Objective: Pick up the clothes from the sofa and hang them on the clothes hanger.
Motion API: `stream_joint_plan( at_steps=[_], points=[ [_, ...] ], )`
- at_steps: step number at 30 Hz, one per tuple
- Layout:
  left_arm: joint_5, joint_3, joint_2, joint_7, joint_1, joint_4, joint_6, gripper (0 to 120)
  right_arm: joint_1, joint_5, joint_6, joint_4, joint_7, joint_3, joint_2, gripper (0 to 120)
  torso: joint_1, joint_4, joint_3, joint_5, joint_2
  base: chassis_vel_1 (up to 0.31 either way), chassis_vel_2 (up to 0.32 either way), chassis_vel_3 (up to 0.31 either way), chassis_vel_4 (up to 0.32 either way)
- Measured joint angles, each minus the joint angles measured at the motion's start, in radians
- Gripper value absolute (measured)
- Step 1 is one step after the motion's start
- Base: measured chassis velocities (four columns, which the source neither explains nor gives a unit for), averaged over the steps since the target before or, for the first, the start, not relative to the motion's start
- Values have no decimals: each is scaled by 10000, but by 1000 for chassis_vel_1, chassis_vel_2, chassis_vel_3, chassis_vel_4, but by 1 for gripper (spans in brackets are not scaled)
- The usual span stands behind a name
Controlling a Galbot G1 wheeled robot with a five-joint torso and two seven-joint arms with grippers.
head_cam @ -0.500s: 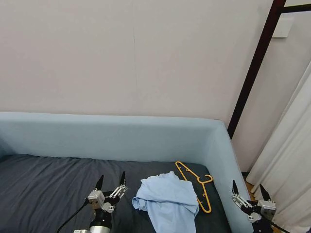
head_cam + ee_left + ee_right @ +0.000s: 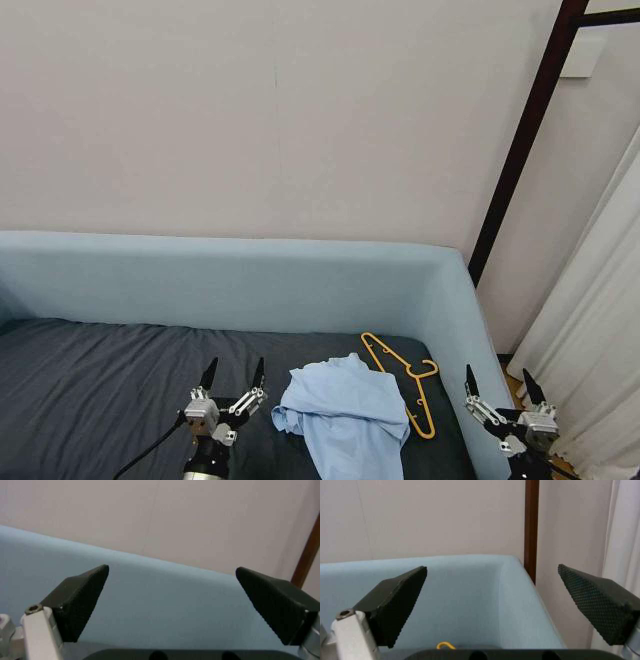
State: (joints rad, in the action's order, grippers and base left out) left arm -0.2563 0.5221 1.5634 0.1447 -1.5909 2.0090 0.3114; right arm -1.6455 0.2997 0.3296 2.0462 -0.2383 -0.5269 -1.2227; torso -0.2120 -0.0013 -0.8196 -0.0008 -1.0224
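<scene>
Head: shirt [image 2: 345,415] crumpled on sofa [image 2: 200,280] seat, hanger [image 2: 400,380] just beside it. L hand [image 2: 236,366] spread, near shirt; R hand [image 2: 497,373] spread by sofa's end.
L wrist: hand spread wide, sofa back beyond.
R wrist: hand spread wide, hanger tip seen.

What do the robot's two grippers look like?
The left gripper and right gripper look alike: two black, pointed fingers with dotted pads, on silver metal links. A thin black cable runs beside the left one.
</scene>
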Motion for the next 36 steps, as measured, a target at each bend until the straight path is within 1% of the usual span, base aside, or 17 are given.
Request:
stream_joint_plan(
  at_steps=[3, 7, 10, 12, 14, 15, 18, 21, 22, 23, 27, 28, 30, 31, 32, 34, 36],
  points=[
    [-73, -103, 24, -837, -69, 281, -419, 100, -48, 658, -585, 418, -240, 274, -9, 100, 0, 0, 0, -1, 0, 0, 0, 0, 0],
    [-51, -121, 8, -1107, -128, 378, -519, 100, -42, 592, -565, 322, -159, 299, 51, 100, 0, 0, 0, 0, 0, 0, 0, 0, 0],
    [13, -83, 3, -1111, -167, 390, -516, 100, -10, 757, -513, 194, -61, 353, 253, 100, 1, -2, 0, 0, 0, 0, 0, 0, 0],
    [79, -15, 1, -991, -199, 378, -421, 100, 111, 1587, -644, 147, -15, 499, 661, 100, 1, 1, 0, 1, 0, 0, 0, 0, 0],
    [119, -2, -94, -933, -190, 281, -317, 100, 138, 2375, -1071, 304, -109, 578, 969, 100, 1, 1, -1, 1, 0, 0, 0, 0, 0],
    [119, -2, -94, -933, -190, 281, -317, 100, 138, 2375, -1071, 304, -109, 578, 969, 100, 1, 1, -1, 1, 0, 0, 0, 0, 0],
    [80, -35, -393, -835, -129, 72, -87, 100, 271, 3398, -1778, 548, -440, 743, 1364, 100, 1, -2, 0, -1, 0, 0, 0, 0, 0],
    [18, 29, -740, -719, -55, -148, 212, 100, 654, 4152, -2328, 445, -641, 961, 1690, 100, 1, -2, 0, -1, 0, 0, 0, 0, 0],
    [18, 29, -740, -719, -55, -148, 212, 100, 654, 4152, -2328, 445, -641, 961, 1690, 100, 1, -2, 0, -1, 0, 0, 0, 0, 0],
    [17, 116, -822, -710, -64, -215, 285, 100, 924, 4676, -2716, 400, -863, 1111, 1816, 100, 1, -6, 0, -2, 0, 0, 0, 0, 0],
    [129, 592, -1061, -709, -273, -527, 674, 100, 2307, 7431, -4735, 54, -1936, 1822, 2095, 100, 0, 5, -1, -1, 0, 0, 0, 0, 0],
    [129, 592, -1061, -709, -273, -527, 674, 100, 2307, 7431, -4735, 54, -1936, 1822, 2095, 100, 0, 5, -1, -1, 0, 0, 0, 0, 0],
    [188, 720, -1098, -712, -374, -570, 719, 100, 3050, 8541, -5488, -413, -2157, 2092, 2052, 100, 0, 5, -1, -2, 1, 0, 0, 0, 0],
    [220, 764, -1085, -714, -416, -567, 722, 100, 3386, 8944, -5738, -680, -2236, 2199, 1975, 100, 0, -2, -1, -1, 1, 0, 0, 0, 0],
    [283, 812, -1036, -717, -478, -535, 723, 100, 3790, 9305, -5933, -1026, -2317, 2339, 1864, 100, 0, 1, -1, -1, 1, 0, 0, 0, 0],
    [341, 837, -991, -718, -527, -498, 730, 100, 4090, 9486, -6036, -1336, -2361, 2460, 1766, 100, 0, 0, -1, 0, 1, 0, 0, 0, 0],
    [438, 895, -913, -719, -638, -435, 761, 100, 4663, 9725, -6212, -2004, -2405, 2676, 1548, 100, 0, 2, -1, 1, 2, 0, 0, 0, 0]
  ],
)
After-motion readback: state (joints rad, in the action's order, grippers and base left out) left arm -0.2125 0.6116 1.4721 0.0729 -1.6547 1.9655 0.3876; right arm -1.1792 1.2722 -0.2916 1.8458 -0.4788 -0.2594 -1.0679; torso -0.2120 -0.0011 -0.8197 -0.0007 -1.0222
